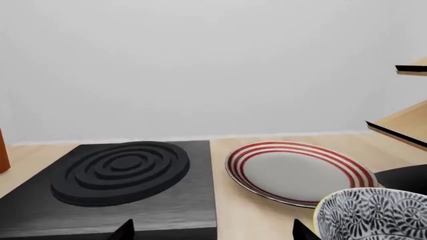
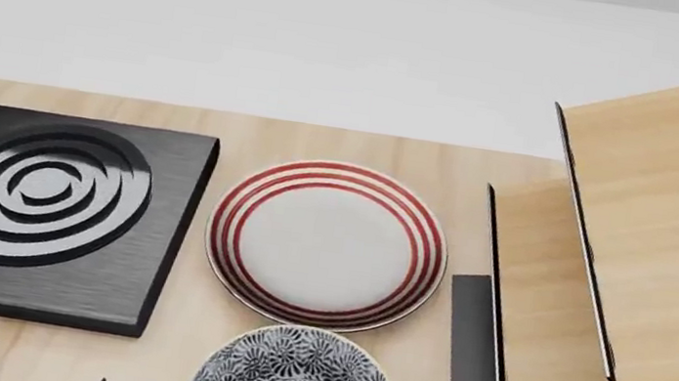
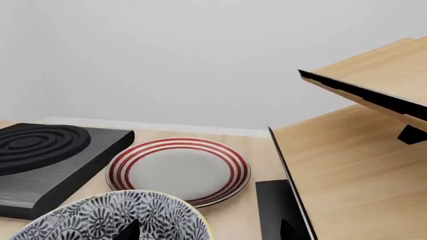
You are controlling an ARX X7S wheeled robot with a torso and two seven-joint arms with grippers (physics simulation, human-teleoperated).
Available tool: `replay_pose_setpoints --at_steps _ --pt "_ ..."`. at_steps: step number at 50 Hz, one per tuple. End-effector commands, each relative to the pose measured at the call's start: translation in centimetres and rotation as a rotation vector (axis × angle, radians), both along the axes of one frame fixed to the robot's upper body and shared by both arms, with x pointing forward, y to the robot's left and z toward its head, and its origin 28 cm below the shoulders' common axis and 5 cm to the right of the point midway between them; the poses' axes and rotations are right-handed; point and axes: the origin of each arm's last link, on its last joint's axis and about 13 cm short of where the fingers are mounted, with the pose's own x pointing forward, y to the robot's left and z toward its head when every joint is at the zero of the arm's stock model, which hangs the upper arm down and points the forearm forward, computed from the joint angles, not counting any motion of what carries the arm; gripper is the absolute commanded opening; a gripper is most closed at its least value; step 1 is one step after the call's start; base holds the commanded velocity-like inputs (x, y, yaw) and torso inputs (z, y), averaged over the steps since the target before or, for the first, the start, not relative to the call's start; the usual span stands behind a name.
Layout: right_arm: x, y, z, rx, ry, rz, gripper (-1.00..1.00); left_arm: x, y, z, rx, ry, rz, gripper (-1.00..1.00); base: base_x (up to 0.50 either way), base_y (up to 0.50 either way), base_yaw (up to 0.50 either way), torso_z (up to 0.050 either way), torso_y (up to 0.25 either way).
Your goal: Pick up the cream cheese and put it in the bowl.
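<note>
Nearest in the head view sits the bowl (image 2: 295, 377), blue-and-white patterned, cut by the lower edge of the frame. Just beyond it lies a white plate (image 2: 327, 244) with red rings; whether their rims touch I cannot tell. Left of the plate is a black burner block (image 2: 54, 212) with raised rings, all on a pale wooden table (image 2: 448, 165). Right of the plate stand tilted wooden shelf panels (image 2: 648, 241) with dark edges.

Both grippers show only as dark fingertip slivers. The left gripper (image 1: 210, 231) has two tips well apart — spread wide, nothing between them — with the burner and the bowl's rim ahead of it. The right gripper (image 3: 210, 231) likewise shows two separated tips, wide and holding nothing, hovering just over the bowl.

No view shows the cream cheese — its place cannot be told.
</note>
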Motion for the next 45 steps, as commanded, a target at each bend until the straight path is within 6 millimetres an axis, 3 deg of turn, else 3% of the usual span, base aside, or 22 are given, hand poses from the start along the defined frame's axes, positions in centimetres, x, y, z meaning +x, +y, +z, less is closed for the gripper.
replay_pose_setpoints --at_steps 1,14,22,28,35,45 --pt "0.0 0.0 0.0 0.000 0.000 0.000 1.00 0.0 0.0 0.0 0.000 -0.002 0.002 1.00 0.20 0.00 0.00 0.000 0.000" --pt "-0.1 0.0 0.1 -0.001 -0.022 0.005 1.00 0.1 -0.1 -0.1 0.018 0.008 -0.003 1.00 0.14 0.00 0.00 0.000 0.000" --pt "-0.6 0.3 1.3 0.027 -0.014 0.046 1.00 -0.5 -0.4 0.9 0.119 -0.084 0.019 1.00 0.00 0.00 0.00 0.000 0.000" --pt "-1.5 0.3 4.3 0.036 -0.033 0.053 1.00 -2.0 -0.2 4.2 0.056 -0.095 -0.022 1.00 0.00 0.00 0.00 0.000 0.000" --pt "-4.7 0.5 8.9 0.032 -0.044 0.081 1.00 -5.1 0.1 9.6 0.090 -0.171 -0.026 1.00 0.00 0.00 0.00 0.000 0.000" --pt "-7.1 0.4 10.8 0.047 -0.053 0.109 1.00 -7.1 0.1 11.9 0.116 -0.224 -0.022 1.00 0.00 0.00 0.00 0.000 0.000"
